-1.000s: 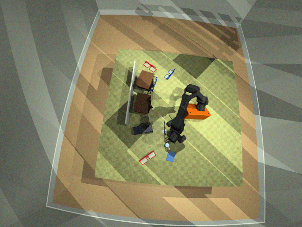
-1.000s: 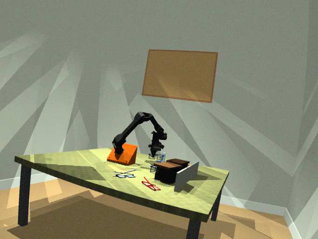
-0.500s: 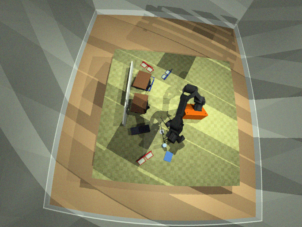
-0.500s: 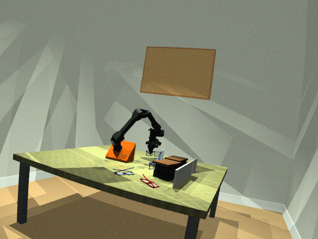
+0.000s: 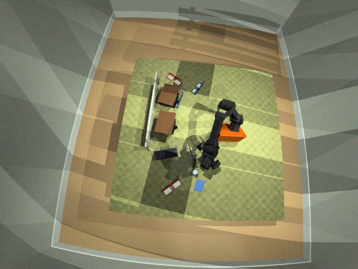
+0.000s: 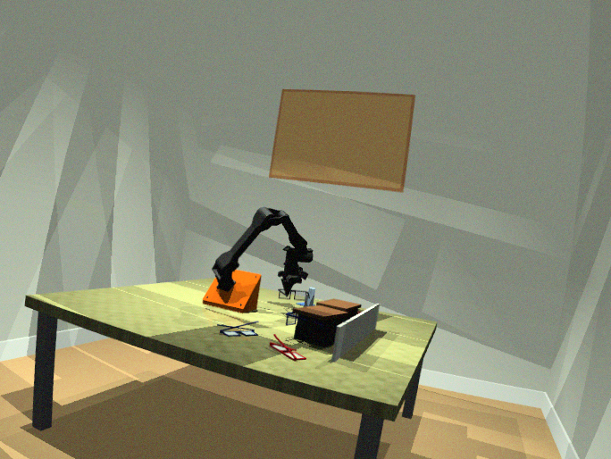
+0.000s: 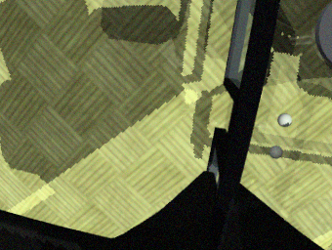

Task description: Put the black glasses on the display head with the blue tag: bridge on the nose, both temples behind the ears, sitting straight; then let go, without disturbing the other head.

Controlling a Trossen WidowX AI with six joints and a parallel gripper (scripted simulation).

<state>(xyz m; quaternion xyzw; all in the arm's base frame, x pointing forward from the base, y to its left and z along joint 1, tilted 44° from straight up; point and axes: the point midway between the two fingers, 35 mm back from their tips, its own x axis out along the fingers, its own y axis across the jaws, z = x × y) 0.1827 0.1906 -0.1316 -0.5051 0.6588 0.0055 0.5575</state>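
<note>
The black glasses (image 5: 194,164) (image 6: 296,291) (image 7: 253,73) hang in the air from my gripper (image 5: 197,165) (image 6: 288,294) (image 7: 214,184), which is shut on them; in the wrist view the frame is a dark bar seen nearly edge-on. They are away from both display heads. One brown-topped head (image 5: 168,95) (image 6: 321,311) has a blue-framed pair in front of its face. The other head (image 5: 165,122) (image 6: 339,304) shows no glasses, and a small dark nose faces the arm side. The blue tag cannot be made out on either head.
A pale blue cylinder (image 5: 194,172) (image 6: 311,296) stands close by the held glasses. A blue pad (image 5: 199,185), a dark box (image 5: 166,154) and red glasses (image 5: 171,187) lie near. A white panel (image 5: 152,111) (image 6: 353,333) stands behind the heads. Blue glasses (image 5: 198,88) lie farther off.
</note>
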